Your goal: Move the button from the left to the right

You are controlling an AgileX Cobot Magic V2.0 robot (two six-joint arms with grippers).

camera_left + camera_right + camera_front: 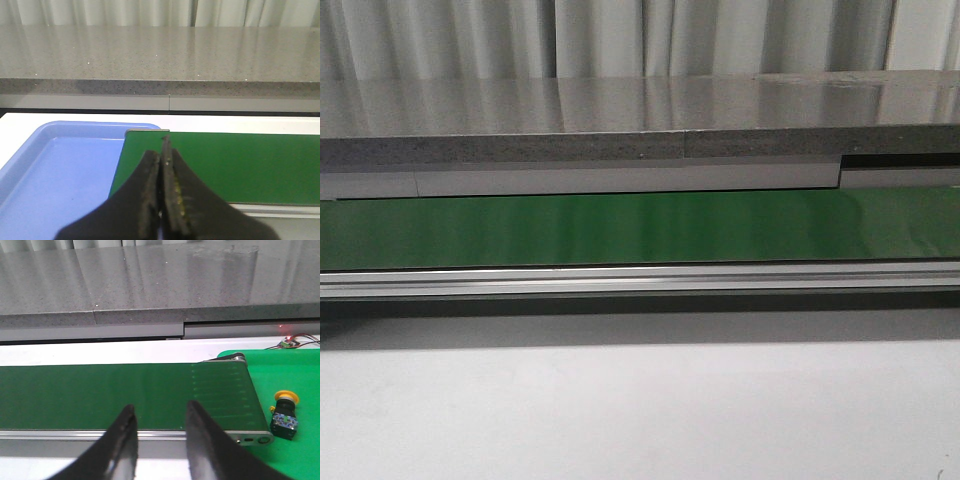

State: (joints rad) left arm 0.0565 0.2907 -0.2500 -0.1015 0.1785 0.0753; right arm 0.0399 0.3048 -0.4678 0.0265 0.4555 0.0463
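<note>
The button [285, 416], with a round yellow cap on a black boxy body, lies on a bright green tray [295, 385] just past the right end of the dark green conveyor belt [125, 395]. My right gripper [159, 415] hangs open with nothing between its fingers, over the belt's near rail, well left of the button. My left gripper [163, 160] is shut with nothing in it, above the belt's left end [225, 165], beside a blue tray [60, 170]. In the front view neither gripper nor the button shows, only the belt [620, 228].
A grey stone counter [620, 120] runs behind the belt, with pale curtains beyond. The aluminium rail [640, 278] edges the belt's near side above a white tabletop [640, 410]. A small circuit board with red wires [288, 343] sits at the green tray's far corner.
</note>
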